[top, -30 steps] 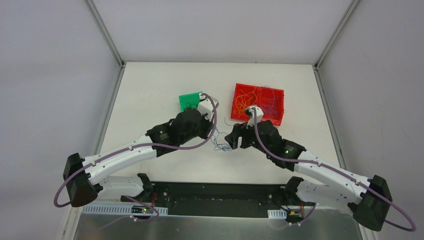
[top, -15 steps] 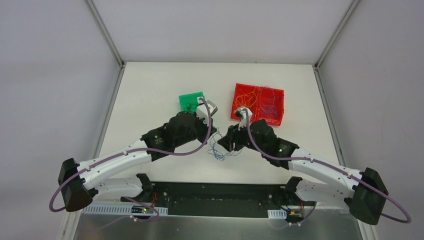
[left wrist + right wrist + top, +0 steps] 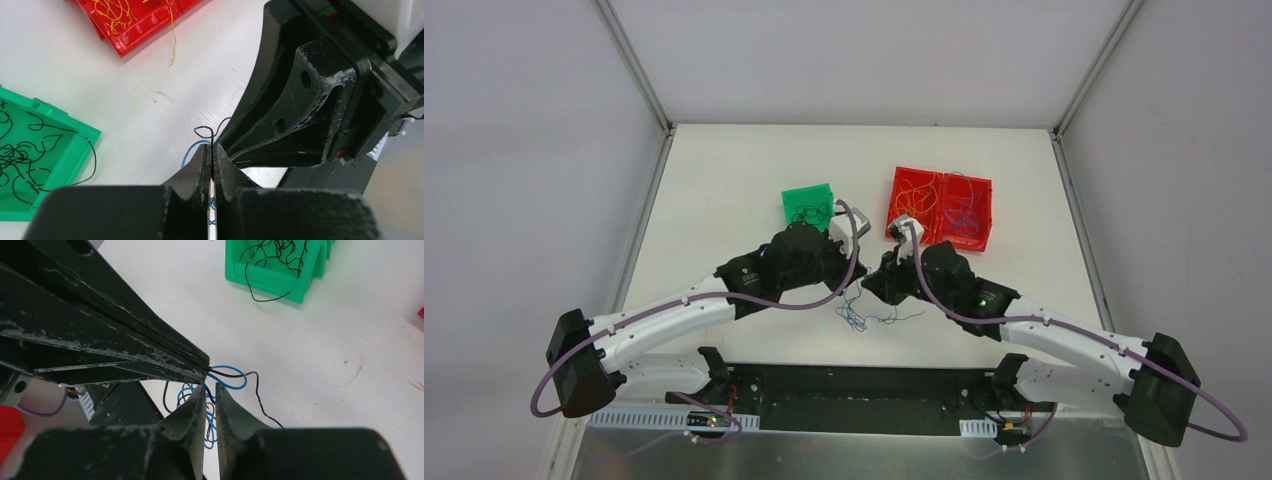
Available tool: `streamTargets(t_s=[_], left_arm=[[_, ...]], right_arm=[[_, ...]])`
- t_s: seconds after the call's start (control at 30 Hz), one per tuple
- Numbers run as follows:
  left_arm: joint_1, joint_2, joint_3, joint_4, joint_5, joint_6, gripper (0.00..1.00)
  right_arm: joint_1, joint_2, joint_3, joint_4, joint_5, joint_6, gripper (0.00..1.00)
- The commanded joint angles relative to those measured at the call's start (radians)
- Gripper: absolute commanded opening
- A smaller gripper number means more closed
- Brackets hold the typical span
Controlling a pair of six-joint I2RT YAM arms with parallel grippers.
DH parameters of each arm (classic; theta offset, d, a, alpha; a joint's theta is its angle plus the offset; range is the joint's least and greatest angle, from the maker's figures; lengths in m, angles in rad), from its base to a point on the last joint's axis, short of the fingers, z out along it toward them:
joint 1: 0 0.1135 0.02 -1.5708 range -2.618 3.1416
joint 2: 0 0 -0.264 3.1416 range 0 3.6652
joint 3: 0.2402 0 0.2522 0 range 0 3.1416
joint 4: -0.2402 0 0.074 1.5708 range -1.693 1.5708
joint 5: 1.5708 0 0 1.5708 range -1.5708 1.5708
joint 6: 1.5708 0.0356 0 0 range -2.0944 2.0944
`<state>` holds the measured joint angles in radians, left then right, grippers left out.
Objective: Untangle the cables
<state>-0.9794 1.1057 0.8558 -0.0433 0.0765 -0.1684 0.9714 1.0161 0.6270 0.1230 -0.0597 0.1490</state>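
Top external view has both arms reaching inward to meet over the middle of the white table, just above a small loose tangle of blue and black cables at near-centre. The left gripper has its fingers pressed together on a blue and a black strand of that tangle, which curl out just past its tips. The right gripper sits tip to tip with it. Its fingers stand nearly together, with blue strands running through the narrow gap, and whether they pinch cannot be told. Farther off, a green bin on the left holds black strands, and a red tray on the right holds orange-yellow strands.
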Motion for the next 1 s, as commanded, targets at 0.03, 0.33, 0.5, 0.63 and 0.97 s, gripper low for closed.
streamTargets(t_s=[0.03,0.33,0.5,0.63,0.97], left_arm=[[0.010,0.002,0.046,0.005,0.029,0.005,0.00],[0.014,-0.027,0.027,-0.018,-0.211,-0.038,0.00],[0.075,-0.054,0.008,-0.046,-0.300,-0.107,0.00],[0.117,-0.093,-0.020,-0.049,-0.339,-0.149,0.13],[0.122,-0.117,-0.037,-0.044,-0.356,-0.141,0.00]], right_arm=[[0.013,-0.006,0.018,0.031,0.050,-0.016,0.09],[0.012,-0.040,0.016,0.009,0.099,-0.010,0.00],[0.013,-0.067,0.010,-0.011,0.200,0.010,0.00],[0.013,-0.092,0.003,-0.016,0.241,0.023,0.00],[0.012,-0.207,-0.023,-0.045,0.414,0.043,0.00]])
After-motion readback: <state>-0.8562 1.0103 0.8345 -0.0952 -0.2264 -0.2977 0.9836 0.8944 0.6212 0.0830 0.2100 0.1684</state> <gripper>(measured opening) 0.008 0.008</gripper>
